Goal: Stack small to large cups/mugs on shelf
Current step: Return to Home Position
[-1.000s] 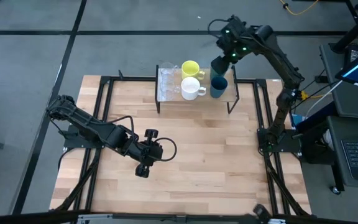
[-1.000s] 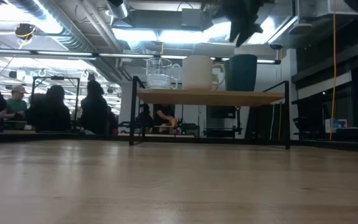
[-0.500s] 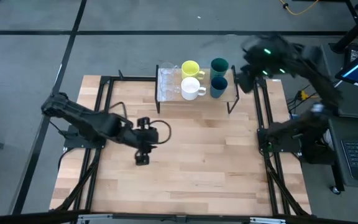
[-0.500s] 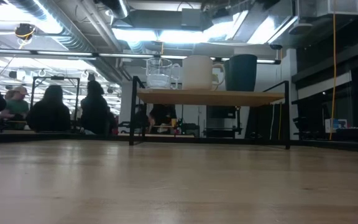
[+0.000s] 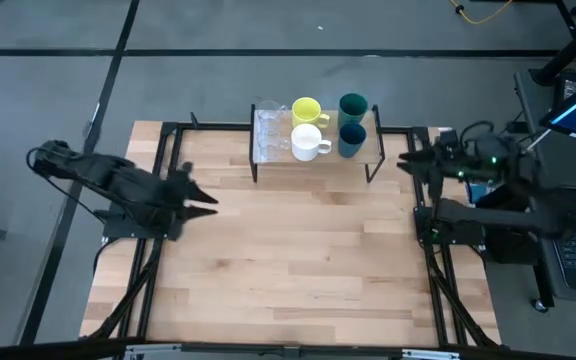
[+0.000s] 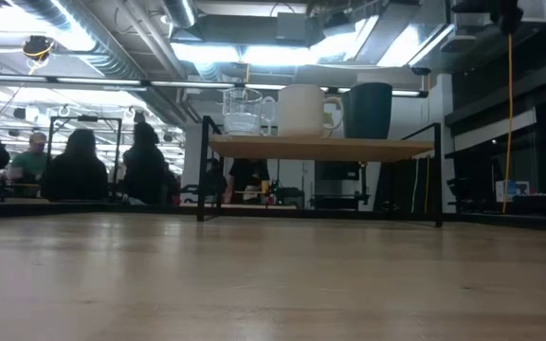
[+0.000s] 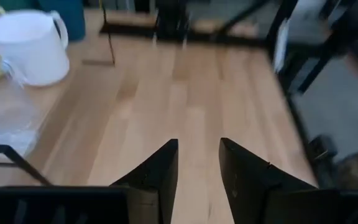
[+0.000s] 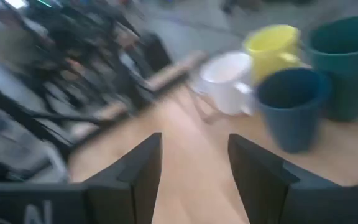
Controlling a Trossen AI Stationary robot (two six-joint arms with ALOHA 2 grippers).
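The shelf [image 5: 368, 152] stands at the table's far edge and carries all the vessels. Two clear glasses [image 5: 268, 133] stand at its left. The yellow mug [image 5: 306, 109] is behind the white mug [image 5: 308, 143]. The teal-green cup [image 5: 353, 104] is behind the dark blue cup [image 5: 351, 138]. My left gripper [image 5: 206, 200] is open and empty near the table's left side, pointing right; its fingers show in the left wrist view [image 7: 197, 168]. My right gripper [image 5: 406, 160] is open and empty, right of the shelf, pointing left; the right wrist view [image 8: 194, 162] looks at the cups.
Black frame rails [image 5: 423, 190] run along the table's left and right sides. The bare wooden tabletop [image 5: 308, 260] spreads in front of the shelf. People sit in the room beyond the table [image 6: 79, 166].
My right gripper has gone from above the teal-green cup toward the table's right edge; the cup stays standing on the shelf. My left gripper has drawn back from the table's middle toward the left edge.
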